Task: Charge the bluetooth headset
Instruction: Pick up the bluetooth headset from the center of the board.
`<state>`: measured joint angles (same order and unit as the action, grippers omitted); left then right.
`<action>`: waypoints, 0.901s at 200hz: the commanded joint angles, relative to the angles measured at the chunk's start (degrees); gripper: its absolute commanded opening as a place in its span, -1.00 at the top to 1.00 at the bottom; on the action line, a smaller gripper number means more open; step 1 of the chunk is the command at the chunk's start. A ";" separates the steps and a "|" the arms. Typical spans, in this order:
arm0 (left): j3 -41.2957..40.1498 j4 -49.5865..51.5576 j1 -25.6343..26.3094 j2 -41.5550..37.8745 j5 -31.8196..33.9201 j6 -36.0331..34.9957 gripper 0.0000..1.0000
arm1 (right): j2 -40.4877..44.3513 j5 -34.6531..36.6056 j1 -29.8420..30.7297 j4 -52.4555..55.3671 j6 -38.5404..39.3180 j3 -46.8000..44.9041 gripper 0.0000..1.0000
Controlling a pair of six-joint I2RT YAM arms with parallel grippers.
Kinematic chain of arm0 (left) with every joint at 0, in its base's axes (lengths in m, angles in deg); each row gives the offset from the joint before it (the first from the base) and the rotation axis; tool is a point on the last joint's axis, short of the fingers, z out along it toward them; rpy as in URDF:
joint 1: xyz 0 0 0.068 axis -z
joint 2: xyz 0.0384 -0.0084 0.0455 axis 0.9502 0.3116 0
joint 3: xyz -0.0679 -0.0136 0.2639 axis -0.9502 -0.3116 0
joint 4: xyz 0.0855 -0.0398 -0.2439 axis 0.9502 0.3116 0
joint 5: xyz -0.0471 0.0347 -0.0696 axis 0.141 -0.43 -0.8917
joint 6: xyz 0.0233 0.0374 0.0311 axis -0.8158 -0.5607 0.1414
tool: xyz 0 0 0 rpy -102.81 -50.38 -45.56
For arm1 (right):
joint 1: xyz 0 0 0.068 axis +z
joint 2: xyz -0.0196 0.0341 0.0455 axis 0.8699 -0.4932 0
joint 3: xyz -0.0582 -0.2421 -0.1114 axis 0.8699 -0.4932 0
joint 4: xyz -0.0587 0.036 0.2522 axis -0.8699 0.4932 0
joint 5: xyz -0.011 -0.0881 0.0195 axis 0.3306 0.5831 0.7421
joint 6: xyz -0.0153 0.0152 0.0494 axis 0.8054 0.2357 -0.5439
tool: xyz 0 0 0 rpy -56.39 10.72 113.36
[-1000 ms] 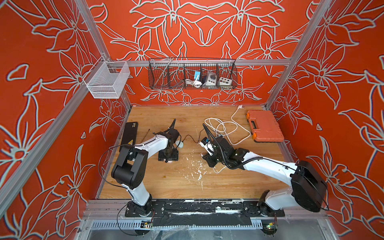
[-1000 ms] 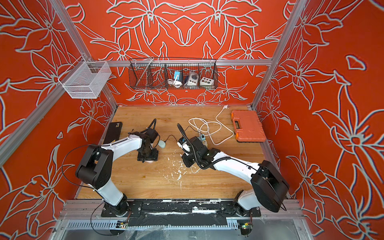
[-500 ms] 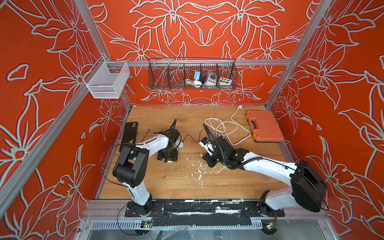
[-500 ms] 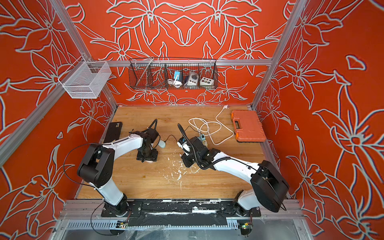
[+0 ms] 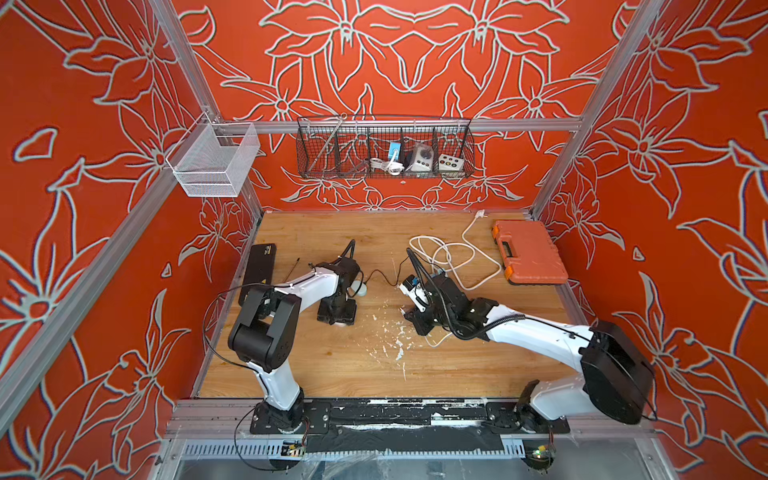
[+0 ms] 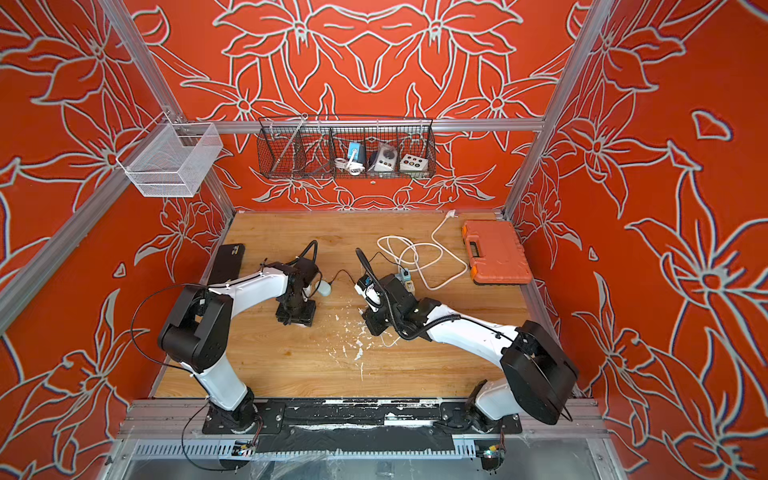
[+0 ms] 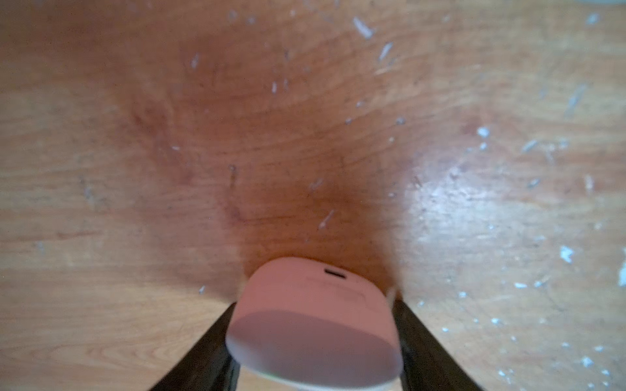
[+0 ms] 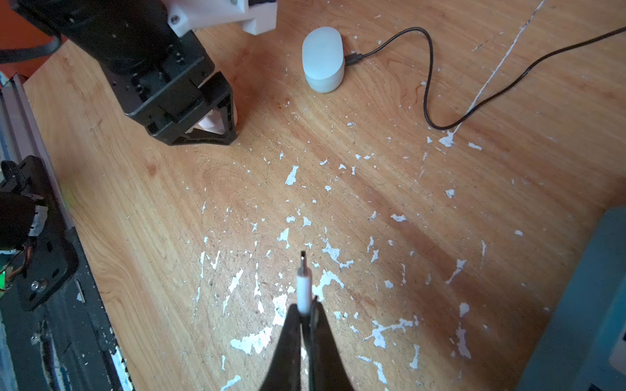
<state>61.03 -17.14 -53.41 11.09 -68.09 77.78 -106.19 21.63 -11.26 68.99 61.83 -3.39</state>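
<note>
A pink rounded bluetooth headset case (image 7: 315,321) with a dark charging port (image 7: 335,272) stands on the wooden table between the fingers of my left gripper (image 7: 313,342). Both fingers press its sides. In both top views this gripper (image 5: 336,311) (image 6: 296,313) points straight down at the table. My right gripper (image 8: 306,306) is shut on a white cable plug (image 8: 303,284) whose metal tip sticks out ahead, just above the table. It sits right of the left gripper (image 8: 189,111). A second, white case (image 8: 321,59) with a black cable (image 8: 428,84) plugged in lies beyond.
The white cable (image 5: 453,257) coils behind the right arm by a power strip (image 8: 582,304). An orange toolbox (image 5: 528,253) lies at the back right and a black flat box (image 5: 262,266) along the left edge. A wire basket (image 5: 384,149) hangs on the back wall. White flecks dot the table.
The left gripper's jaws have narrowed onto the case. Both arms stay about where they were, and the right gripper keeps its hold on the plug.
</note>
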 commanded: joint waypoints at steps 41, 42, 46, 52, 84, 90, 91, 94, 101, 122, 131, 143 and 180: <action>0.26 2.39 0.45 0.71 -0.72 0.15 -0.38 | 0.64 -0.16 0.41 -0.26 -0.39 -0.63 0.96; 0.31 2.43 0.45 0.76 -0.72 0.15 -0.38 | 0.64 -0.18 0.40 -0.27 -0.43 -0.66 0.95; 0.23 2.48 0.46 0.80 -0.76 0.14 -0.38 | 0.64 -0.19 0.43 -0.28 -0.49 -0.68 0.96; 0.19 2.56 0.46 0.80 -0.80 0.12 -0.37 | 0.53 -0.20 0.41 -0.28 -0.54 -0.61 0.95; -0.04 2.65 0.46 0.45 -1.25 0.02 -0.29 | 0.37 -0.28 0.38 -0.25 -0.39 -0.28 0.95; -0.13 2.74 0.46 0.45 -1.68 -0.10 -0.24 | 0.37 -0.28 0.43 -0.22 -0.35 -0.25 0.95; -0.11 2.70 0.46 0.45 -1.77 -0.11 -0.23 | 0.37 -0.28 0.41 -0.21 -0.33 -0.25 0.95; -0.19 2.66 0.46 0.40 -2.01 -0.12 -0.20 | 0.30 -0.28 0.41 -0.20 -0.37 -0.24 0.95; -0.24 2.73 0.45 0.36 -2.42 -0.27 -0.16 | 0.31 -0.20 0.43 -0.19 -0.33 -0.23 0.95; -0.40 2.83 0.55 -0.06 -2.73 -0.13 -0.11 | 0.19 -0.20 0.39 0.02 -0.21 -0.14 0.95; -0.43 2.75 0.67 -0.59 -2.99 -0.13 -0.10 | 0.35 -0.28 0.39 0.22 -0.29 -0.07 0.95; -0.46 2.32 1.19 -1.68 -3.35 -0.39 -0.09 | 0.74 -0.29 0.39 0.95 -0.11 0.18 0.95; -1.06 0.55 4.20 -7.31 -3.75 -1.92 -0.04 | 2.42 -0.95 0.23 5.50 0.65 1.94 0.96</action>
<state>60.59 -16.59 -51.27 9.17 -70.76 77.51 -106.13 21.63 -11.26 70.81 61.77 -3.52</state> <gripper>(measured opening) 0.576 0.069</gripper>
